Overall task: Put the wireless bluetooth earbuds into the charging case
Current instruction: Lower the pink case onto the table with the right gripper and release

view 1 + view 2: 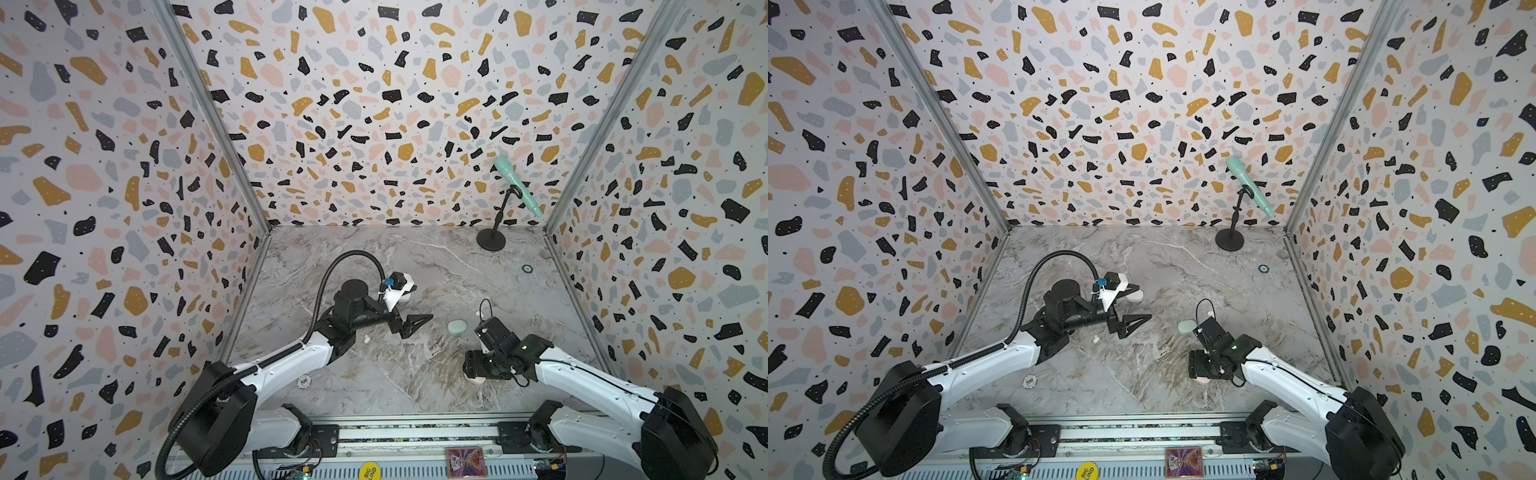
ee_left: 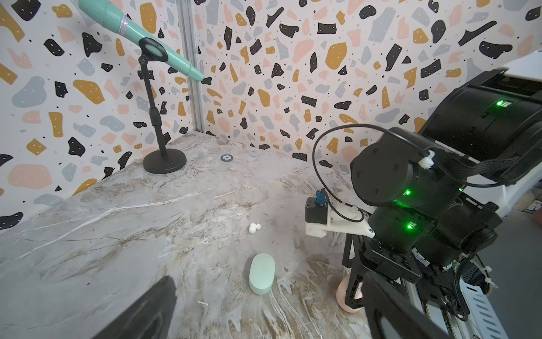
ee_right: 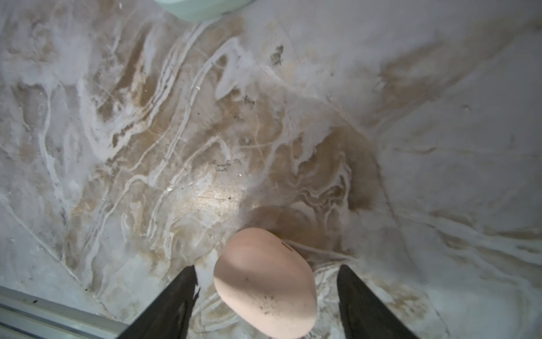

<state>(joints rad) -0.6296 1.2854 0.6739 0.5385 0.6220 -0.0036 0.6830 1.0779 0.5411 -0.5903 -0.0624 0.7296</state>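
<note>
A white earbud [image 1: 367, 339] [image 1: 1096, 338] lies on the marble table just under my left arm. Another white earbud [image 2: 254, 227] lies beyond the closed mint charging case [image 2: 262, 273] [image 1: 457, 327] [image 1: 1185, 327]. My left gripper [image 1: 409, 326] [image 2: 268, 317] hovers wide open and empty, left of the mint case. A white case [image 1: 406, 296] [image 1: 1136, 296] shows partly behind its wrist camera. My right gripper [image 3: 267, 269] [image 1: 473, 372] points down over a closed pink case [image 3: 265, 281] [image 1: 476, 379] [image 2: 347, 293]. Its fingers straddle that case with a gap on each side.
A mint microphone on a black stand [image 1: 491, 240] is at the back right, with a small dark disc [image 1: 527, 268] nearby. A white poker chip [image 1: 304, 380] lies front left. The metal rail [image 1: 415, 432] runs along the front edge; patterned walls enclose three sides.
</note>
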